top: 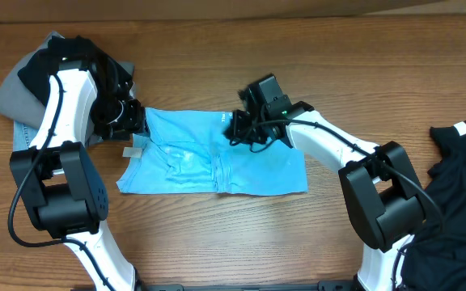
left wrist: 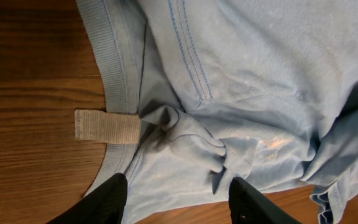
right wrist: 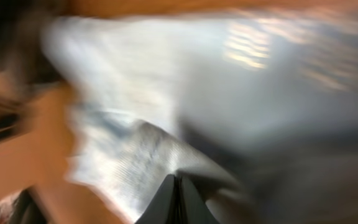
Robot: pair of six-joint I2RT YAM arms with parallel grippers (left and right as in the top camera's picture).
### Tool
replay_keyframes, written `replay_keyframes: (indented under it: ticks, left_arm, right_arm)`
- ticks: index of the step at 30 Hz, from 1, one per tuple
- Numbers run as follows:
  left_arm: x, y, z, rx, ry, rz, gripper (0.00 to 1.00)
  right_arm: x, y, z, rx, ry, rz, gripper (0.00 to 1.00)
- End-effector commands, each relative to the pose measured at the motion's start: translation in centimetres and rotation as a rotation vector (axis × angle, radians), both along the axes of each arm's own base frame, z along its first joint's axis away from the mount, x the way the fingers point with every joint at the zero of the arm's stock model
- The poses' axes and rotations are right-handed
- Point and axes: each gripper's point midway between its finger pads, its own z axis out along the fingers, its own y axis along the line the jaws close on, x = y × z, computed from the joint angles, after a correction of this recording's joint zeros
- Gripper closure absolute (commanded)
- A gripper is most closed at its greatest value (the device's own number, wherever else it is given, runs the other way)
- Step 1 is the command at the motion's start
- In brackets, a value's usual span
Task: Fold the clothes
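Overhead view, item list, all positions given from the shirt.

1. Shirt (top: 184,166): light blue, lying flat on the wooden table (top: 241,234) at its middle, roughly oblong with the long side across. The cloth is creased, and a hemmed edge runs up its centre. No lettering shows from above.
2. Left gripper (top: 136,121): at the shirt's left edge, near the upper corner. In the left wrist view its two dark fingers (left wrist: 104,202) stand apart, with blue cloth between them and nothing clamped. A bunched pucker of fabric lies just ahead of them.
3. Collar (left wrist: 114,68): ribbed band along the shirt's left edge. Double stitching (left wrist: 191,56) runs beside it.
4. Tag (left wrist: 106,126): beige woven strip, sticking out from the collar onto bare wood.
5. Right gripper (top: 237,129): at the shirt's top edge, about midway along. The right wrist view is badly blurred, but the fingers meet tip to tip, closed, against pale cloth. Whether a fold is pinched between them cannot be told.
6. Pile (top: 23,89): grey and black garments, left of the shirt and above it, partly under the left arm.
7. Black garment (top: 459,170): well right of the shirt, at the table's edge, with a small white label (top: 460,129).
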Motion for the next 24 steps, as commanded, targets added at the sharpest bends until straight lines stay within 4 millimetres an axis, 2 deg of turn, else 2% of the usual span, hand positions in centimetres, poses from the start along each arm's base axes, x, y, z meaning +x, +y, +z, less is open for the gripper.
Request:
replay_keyframes:
  ticks: [1,4,7,10,13,17,20,24]
  left_arm:
    - [-0.4,-0.4,0.6,-0.007,-0.009,-0.021,0.44]
    - [-0.5,-0.4,0.6,-0.008,-0.006,-0.021,0.45]
    - [-0.4,-0.4,0.6,-0.007,-0.010,-0.021,0.44]
    - [-0.3,-0.4,0.6,-0.007,-0.015,-0.021,0.44]
    - [-0.2,-0.4,0.6,-0.007,-0.017,-0.021,0.44]
    - [-0.1,-0.4,0.6,-0.006,-0.022,-0.021,0.44]
    - [-0.1,-0.4,0.6,-0.007,-0.021,-0.021,0.44]
    - [-0.4,-0.4,0.6,-0.008,-0.009,-0.021,0.44]
  right_arm:
    - [-0.9,1.5,4.0,0.135,-0.038,0.104,0.96]
    - [0.1,-1.3,4.1,0.034,-0.054,0.024,0.96]
    - [0.1,-4.5,3.9,-0.080,-0.045,-0.034,0.96]
    - [-1.7,-5.8,3.5,-0.128,0.025,-0.025,0.96]
    - [-4.5,-6.7,2.1,-0.190,0.153,-0.010,0.96]
    - [-7.5,-6.2,0.7,-0.260,0.225,0.029,0.96]
    - [-8.4,-5.7,-1.0,-0.330,0.237,-0.029,0.96]
    - [-9.9,-3.5,-2.5,-0.309,0.222,-0.027,0.93]
